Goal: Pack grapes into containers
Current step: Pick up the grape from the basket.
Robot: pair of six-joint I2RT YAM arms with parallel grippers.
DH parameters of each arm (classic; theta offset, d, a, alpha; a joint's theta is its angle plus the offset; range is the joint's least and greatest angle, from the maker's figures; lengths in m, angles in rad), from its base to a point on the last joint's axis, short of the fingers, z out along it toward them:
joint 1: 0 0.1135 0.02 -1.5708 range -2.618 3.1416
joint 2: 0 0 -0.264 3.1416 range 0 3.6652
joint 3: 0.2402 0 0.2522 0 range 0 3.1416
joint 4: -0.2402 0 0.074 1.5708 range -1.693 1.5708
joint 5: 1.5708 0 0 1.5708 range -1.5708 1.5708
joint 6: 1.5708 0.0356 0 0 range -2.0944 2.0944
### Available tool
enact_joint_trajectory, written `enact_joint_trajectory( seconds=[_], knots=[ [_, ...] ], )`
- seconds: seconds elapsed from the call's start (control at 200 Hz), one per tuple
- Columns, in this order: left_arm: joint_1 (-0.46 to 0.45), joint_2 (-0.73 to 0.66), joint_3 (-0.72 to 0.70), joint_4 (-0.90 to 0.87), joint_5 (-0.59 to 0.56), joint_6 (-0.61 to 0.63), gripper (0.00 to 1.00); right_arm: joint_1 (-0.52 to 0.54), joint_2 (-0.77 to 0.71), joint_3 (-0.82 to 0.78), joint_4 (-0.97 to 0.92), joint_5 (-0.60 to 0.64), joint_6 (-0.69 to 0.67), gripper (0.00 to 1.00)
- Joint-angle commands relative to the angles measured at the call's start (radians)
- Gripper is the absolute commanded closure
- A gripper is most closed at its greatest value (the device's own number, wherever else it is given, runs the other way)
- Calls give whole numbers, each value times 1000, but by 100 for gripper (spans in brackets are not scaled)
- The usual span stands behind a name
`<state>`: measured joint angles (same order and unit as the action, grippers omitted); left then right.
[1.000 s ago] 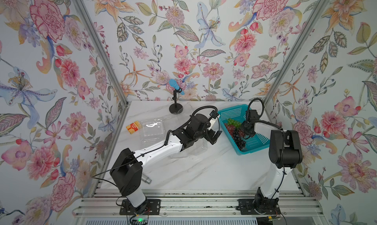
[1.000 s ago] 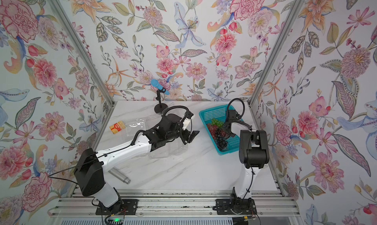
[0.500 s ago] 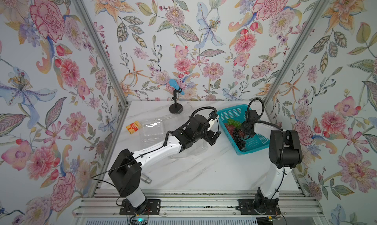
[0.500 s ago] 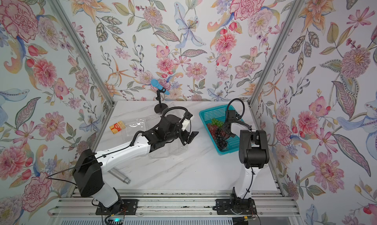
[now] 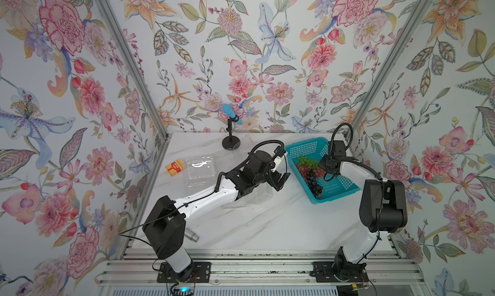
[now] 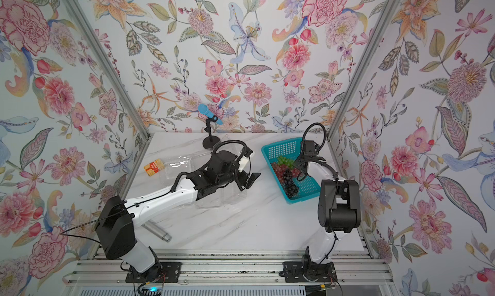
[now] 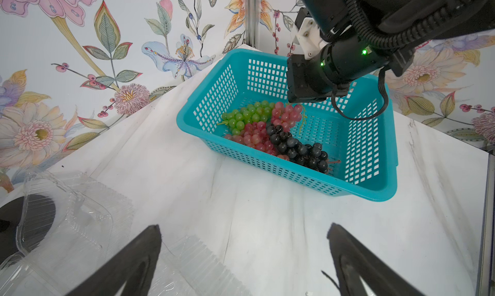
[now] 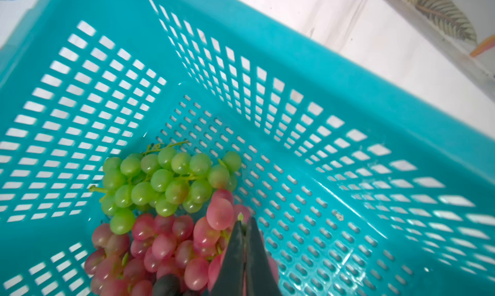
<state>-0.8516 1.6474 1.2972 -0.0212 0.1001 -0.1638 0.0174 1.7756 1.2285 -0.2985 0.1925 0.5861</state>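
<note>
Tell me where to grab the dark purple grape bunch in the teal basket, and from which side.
Come straight down: the walls of the teal basket block sideways approaches. The dark purple bunch lies flat and elongated beside one wall, so probably close the jaws across its narrow width at the thick middle, clear of the red bunch touching one end.

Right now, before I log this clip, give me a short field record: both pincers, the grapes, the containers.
left pincer: open, holding nothing, between the containers and the basket
right pincer: shut on the stem of the red bunch, inside the teal basket
green bunch: in the basket, untouched
dark bunch: in the basket, untouched
clear containers: on the table, no grapes visible inside
packed: none
</note>
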Motion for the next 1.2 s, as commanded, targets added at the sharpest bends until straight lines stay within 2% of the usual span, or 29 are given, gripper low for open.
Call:
enact_joint_trajectory(
  seconds=[0.0, 0.425, 0.605, 0.981, 1.196],
  knots=[
    [14, -32, 19, 2, 3, 0, 0, 5, -46, -11, -36, 12, -36, 100],
    [90, -74, -12, -9, -14, -46, 0, 58, -151, 112, -142, -15, -120, 100],
    [113, -134, -35, -12, -20, -63, 0, 92, -161, 181, -183, -19, -142, 100],
    [197, -232, -121, 2, -26, -69, 0, 227, -136, 394, -281, 24, -178, 100],
    [255, -298, -196, 30, -6, -110, 0, 352, -84, 553, -345, 36, -177, 100]
  ],
)
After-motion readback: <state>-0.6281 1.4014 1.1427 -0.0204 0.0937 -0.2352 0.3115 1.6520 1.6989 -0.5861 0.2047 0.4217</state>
